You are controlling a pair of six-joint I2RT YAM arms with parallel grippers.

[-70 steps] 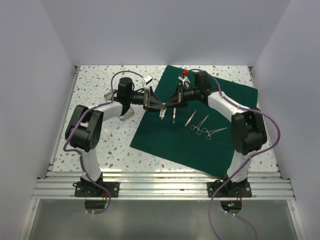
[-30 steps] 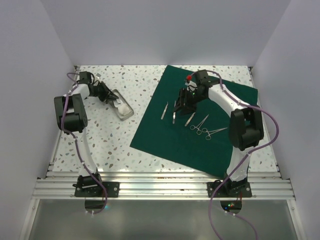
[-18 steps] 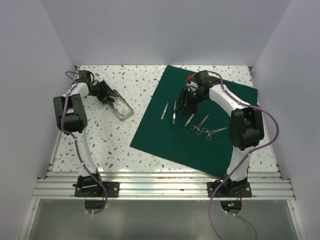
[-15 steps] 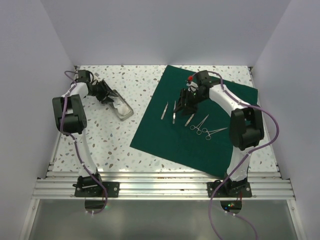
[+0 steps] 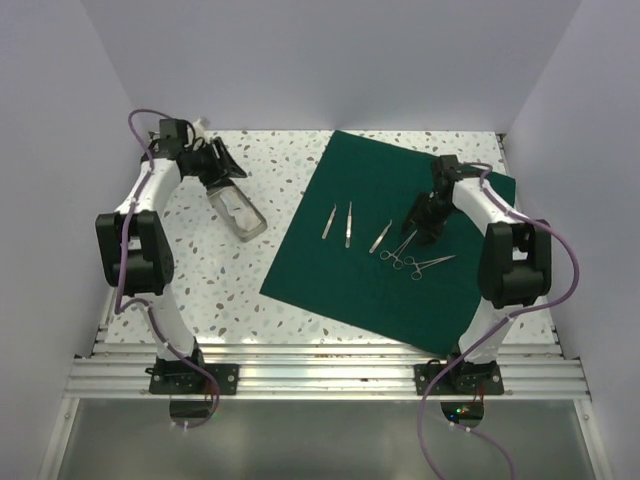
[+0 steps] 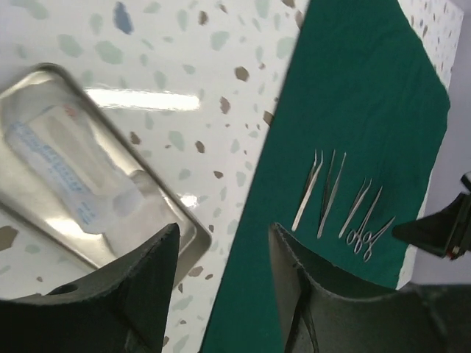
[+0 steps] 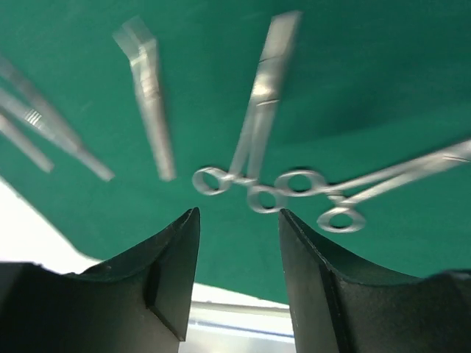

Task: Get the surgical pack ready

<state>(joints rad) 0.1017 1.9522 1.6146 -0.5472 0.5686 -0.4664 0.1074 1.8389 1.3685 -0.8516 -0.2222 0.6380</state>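
right gripper [image 5: 428,222], parted and empty, now further right, over ring-handled steel forceps [image 5: 399,249] on the dark green cloth drape [image 5: 350,290]. left gripper [image 5: 223,171], parted, drawn back to the far end of the shiny rectangular metal tray [image 5: 240,215], which lies apart from the drape's left edge.

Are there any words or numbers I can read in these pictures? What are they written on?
Nothing can be read.
Packet in the metal tray: blue print and a small red mark, too blurred to read.
Green drape: no writing shows.
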